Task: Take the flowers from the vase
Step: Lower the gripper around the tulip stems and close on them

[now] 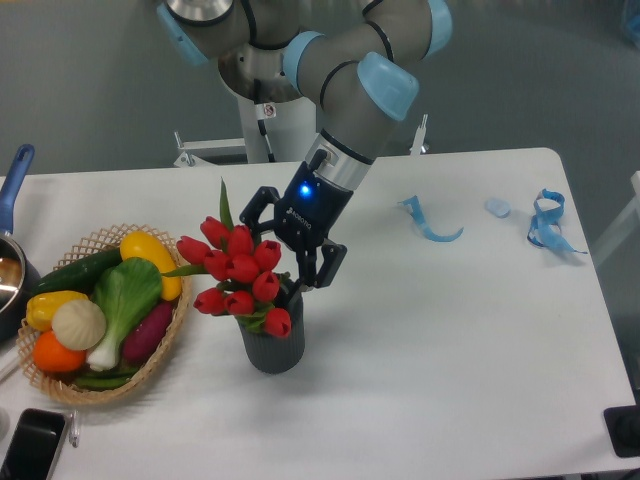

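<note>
The flowers (238, 270), red tulip buds with green leaves, stand in the vase (272, 346), a small dark grey ribbed cup near the table's front middle. My gripper (290, 264) reaches down from the back right. Its fingers are spread apart, one behind the top buds and the other at the bunch's right side just above the vase mouth. It is open and holds nothing. The stems are hidden by the buds and the vase.
A wicker basket (165, 345) of toy vegetables sits just left of the vase. A pot with a blue handle (12, 185) is at the left edge, a dark phone (30, 445) at the front left. Blue ribbon pieces (432, 225) (548, 222) lie at the back right.
</note>
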You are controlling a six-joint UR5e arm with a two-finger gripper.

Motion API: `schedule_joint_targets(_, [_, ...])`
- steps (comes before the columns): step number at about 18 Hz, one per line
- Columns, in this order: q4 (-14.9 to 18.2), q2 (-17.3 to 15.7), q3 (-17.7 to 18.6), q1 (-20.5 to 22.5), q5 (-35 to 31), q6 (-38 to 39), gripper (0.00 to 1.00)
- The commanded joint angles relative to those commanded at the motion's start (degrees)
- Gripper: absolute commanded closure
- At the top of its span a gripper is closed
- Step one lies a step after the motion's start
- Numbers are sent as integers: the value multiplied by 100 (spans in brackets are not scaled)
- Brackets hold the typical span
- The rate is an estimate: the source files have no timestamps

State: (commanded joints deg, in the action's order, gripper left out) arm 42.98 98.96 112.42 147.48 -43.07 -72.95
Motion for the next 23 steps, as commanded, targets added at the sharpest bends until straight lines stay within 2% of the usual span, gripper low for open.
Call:
schedule_joint_targets(6, [0,220,-158,-114,18,26,0])
schedule_joint_targets(12, [0,229,-194,-167,35,53,2])
schedule_joint_targets(14, [0,229,-185,-167,27,44,20])
schedule_joint_targets(16, [0,229,-194,-176,18,35,28])
schedule_joint_targets(19, [0,220,-194,-167,18,35,46])
schedule_joint_targets(20, [0,229,-194,-167,18,35,49])
schedule_joint_targets(23, [0,220,-185,-167,18,35,49])
